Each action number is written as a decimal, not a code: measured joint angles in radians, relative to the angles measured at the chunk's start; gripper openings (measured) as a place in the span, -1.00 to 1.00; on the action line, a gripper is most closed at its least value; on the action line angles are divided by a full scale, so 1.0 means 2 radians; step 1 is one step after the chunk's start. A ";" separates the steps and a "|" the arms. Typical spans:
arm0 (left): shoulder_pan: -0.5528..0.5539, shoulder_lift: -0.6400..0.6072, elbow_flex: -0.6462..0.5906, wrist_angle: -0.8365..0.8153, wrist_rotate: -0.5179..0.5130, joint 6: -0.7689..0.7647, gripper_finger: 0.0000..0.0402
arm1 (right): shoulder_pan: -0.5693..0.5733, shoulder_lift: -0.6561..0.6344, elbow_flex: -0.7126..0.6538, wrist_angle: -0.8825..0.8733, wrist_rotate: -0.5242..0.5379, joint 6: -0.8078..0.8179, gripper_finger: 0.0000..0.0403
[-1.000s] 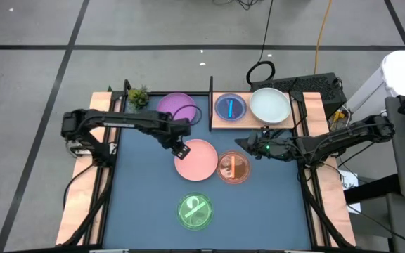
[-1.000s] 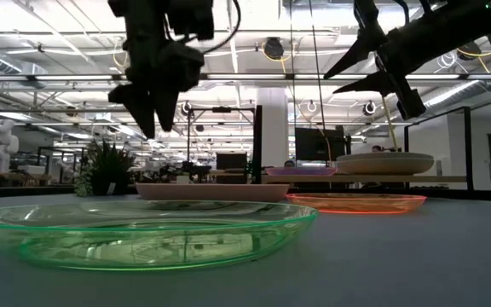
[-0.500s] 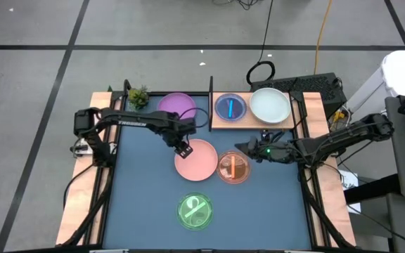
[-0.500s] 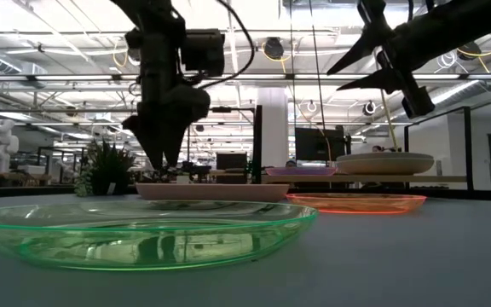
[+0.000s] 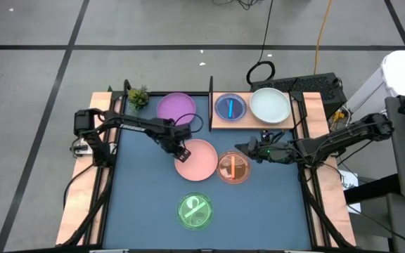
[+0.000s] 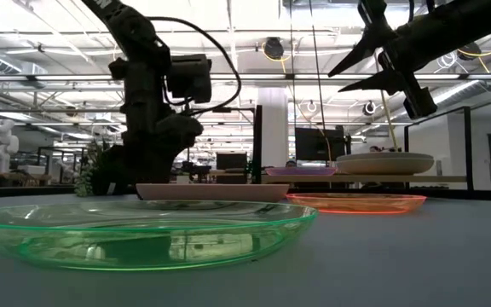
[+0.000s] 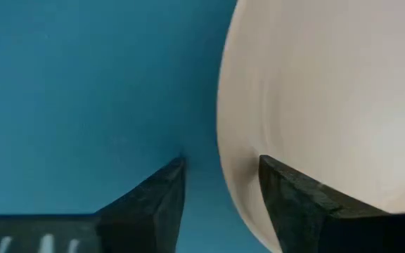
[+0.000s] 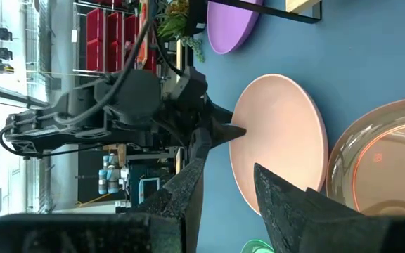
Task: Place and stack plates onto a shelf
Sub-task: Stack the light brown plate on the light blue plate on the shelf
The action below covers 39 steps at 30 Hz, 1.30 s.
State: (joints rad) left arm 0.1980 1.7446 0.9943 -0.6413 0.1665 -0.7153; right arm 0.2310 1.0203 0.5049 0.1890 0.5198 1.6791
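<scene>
I count six plates. Two sit on the shelf (image 5: 220, 124) at upper centre of the high view: a blue one (image 5: 230, 107) and a white one (image 5: 270, 105). Four lie on the blue table (image 5: 139, 204): purple (image 5: 175, 107), pink (image 5: 197, 160), orange (image 5: 234, 168) and green (image 5: 195, 211). My left gripper (image 7: 220, 184) is down at the pink plate's left rim, fingers apart, one either side of the edge. My right gripper (image 5: 243, 147) hovers above the orange plate, fingers spread, holding nothing.
</scene>
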 joint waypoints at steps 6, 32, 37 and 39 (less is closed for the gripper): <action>-0.015 0.000 -0.005 0.024 -0.011 -0.001 -0.54 | 0.000 0.000 0.000 -0.002 0.000 0.001 -0.45; -0.021 -0.145 -0.005 0.007 -0.048 -0.080 -0.94 | 0.000 0.000 0.000 0.037 0.001 0.033 -0.45; -0.021 -0.170 -0.004 -0.008 -0.059 -0.085 -0.94 | 0.000 0.000 0.001 0.055 0.002 0.037 -0.45; -0.021 -0.183 -0.004 -0.012 -0.063 -0.087 -0.94 | 0.000 0.000 0.006 0.052 0.003 0.037 -0.45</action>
State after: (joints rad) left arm 0.1555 1.3789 0.9859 -0.6654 0.0407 -0.8898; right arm 0.2308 1.0206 0.5176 0.2937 0.5253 1.7528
